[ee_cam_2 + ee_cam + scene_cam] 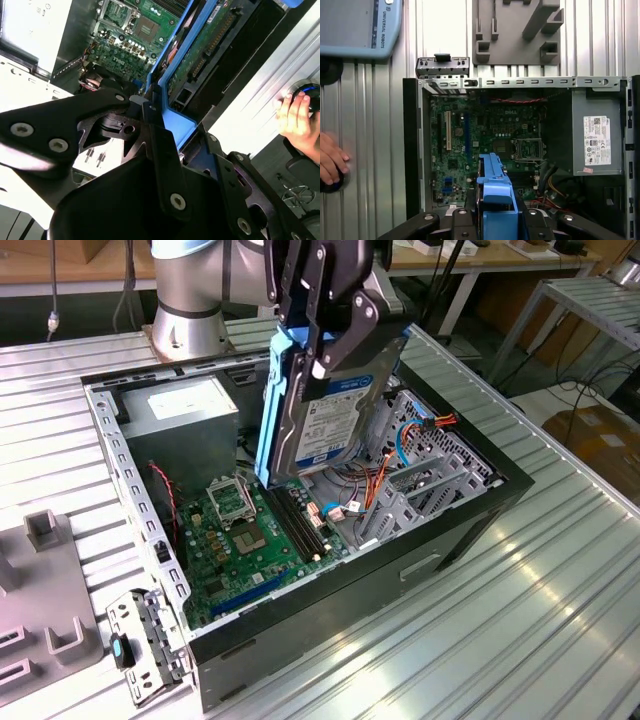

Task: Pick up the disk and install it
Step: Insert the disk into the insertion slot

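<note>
The disk (322, 428) hangs on edge above the open computer case (470, 525). It is a silver drive with a white-and-blue label, set in a blue plastic bracket. My gripper (316, 338) is shut on its upper part, with black fingers on both flat sides. In the second wrist view the disk's (204, 46) green circuit side and connector face the camera, and a black finger (160, 150) presses its blue bracket. In the first wrist view the blue bracket (495, 192) sits between the fingers over the case's interior.
Inside the case lie the green motherboard (240, 530), the grey power-supply box (185, 415) and a metal bay with coloured cables (420, 475). A loose metal bracket (140, 640) and a grey fixture (50, 580) sit beside the case. A person's hand (330, 160) rests on a knob.
</note>
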Robot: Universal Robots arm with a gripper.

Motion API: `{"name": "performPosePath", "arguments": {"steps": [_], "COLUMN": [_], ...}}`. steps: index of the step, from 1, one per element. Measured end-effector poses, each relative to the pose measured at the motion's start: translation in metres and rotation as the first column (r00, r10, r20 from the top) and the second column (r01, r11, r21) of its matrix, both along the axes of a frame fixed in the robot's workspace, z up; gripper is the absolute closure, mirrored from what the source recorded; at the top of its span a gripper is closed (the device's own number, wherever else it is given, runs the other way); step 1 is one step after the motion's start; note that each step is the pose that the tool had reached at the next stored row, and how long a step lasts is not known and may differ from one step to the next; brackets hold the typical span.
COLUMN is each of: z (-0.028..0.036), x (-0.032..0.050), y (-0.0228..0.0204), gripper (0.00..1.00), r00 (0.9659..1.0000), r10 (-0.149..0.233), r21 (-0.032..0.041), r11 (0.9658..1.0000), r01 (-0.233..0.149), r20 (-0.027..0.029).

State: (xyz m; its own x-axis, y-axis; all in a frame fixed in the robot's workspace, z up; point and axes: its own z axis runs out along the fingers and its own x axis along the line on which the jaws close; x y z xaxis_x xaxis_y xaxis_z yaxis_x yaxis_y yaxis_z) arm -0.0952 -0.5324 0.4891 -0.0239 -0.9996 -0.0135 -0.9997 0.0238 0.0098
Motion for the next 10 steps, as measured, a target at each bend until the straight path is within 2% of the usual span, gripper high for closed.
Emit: {"name": "performPosePath", "arguments": {"steps": [2, 6, 10], "z": [-0.0003, -0.0005, -0.0006], "x": [0.0000, 0.0004, 0.0007], "y": [-0.0043, -0.0094, -0.0104], "gripper": [0.63, 0.63, 0.63], "r00": [1.0000, 1.0000, 1.0000], "r10": [0.000, 0.000, 0.000], "r21": [0.0001, 0.0001, 0.0001], "r11": [1.0000, 1.0000, 1.0000], "r01": [0.000, 0.000, 0.000], "r20": [0.0001, 0.0000, 0.0000]}}
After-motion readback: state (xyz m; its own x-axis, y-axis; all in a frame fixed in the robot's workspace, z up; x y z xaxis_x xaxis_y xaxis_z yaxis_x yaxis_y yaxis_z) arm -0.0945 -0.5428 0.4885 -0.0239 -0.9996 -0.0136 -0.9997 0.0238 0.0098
